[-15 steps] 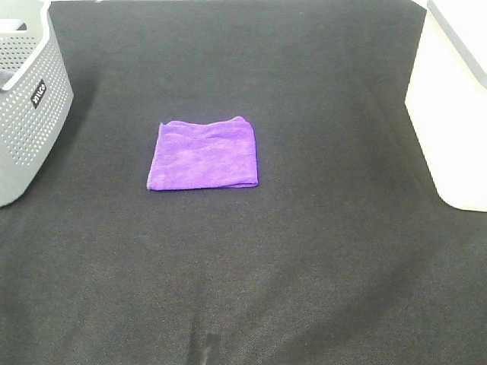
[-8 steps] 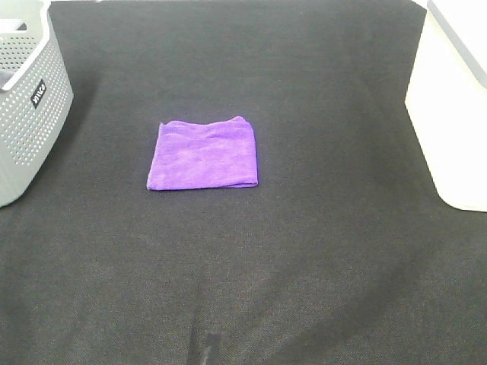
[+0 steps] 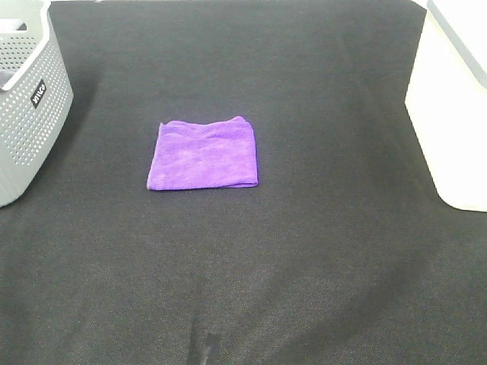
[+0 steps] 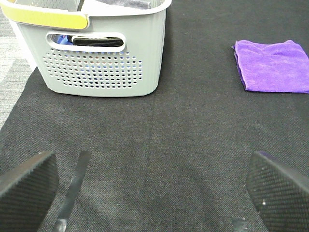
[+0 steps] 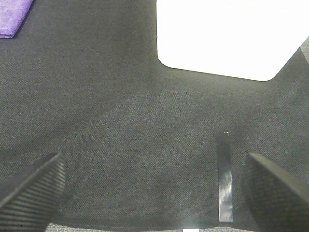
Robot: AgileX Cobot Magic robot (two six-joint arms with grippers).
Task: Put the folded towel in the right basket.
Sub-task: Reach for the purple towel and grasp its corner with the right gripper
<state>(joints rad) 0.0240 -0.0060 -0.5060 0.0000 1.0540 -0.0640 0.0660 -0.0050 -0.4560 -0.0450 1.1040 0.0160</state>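
Note:
The folded purple towel lies flat on the black cloth, a little left of the middle. It also shows in the left wrist view, and a corner of it shows in the right wrist view. The white right basket stands at the right edge; it also shows in the right wrist view. My left gripper is open and empty, well short of the towel. My right gripper is open and empty, in front of the white basket. Neither gripper shows in the exterior view.
A grey perforated basket with a yellow-green handle stands at the left edge and holds some dark items. The black cloth covers the table.

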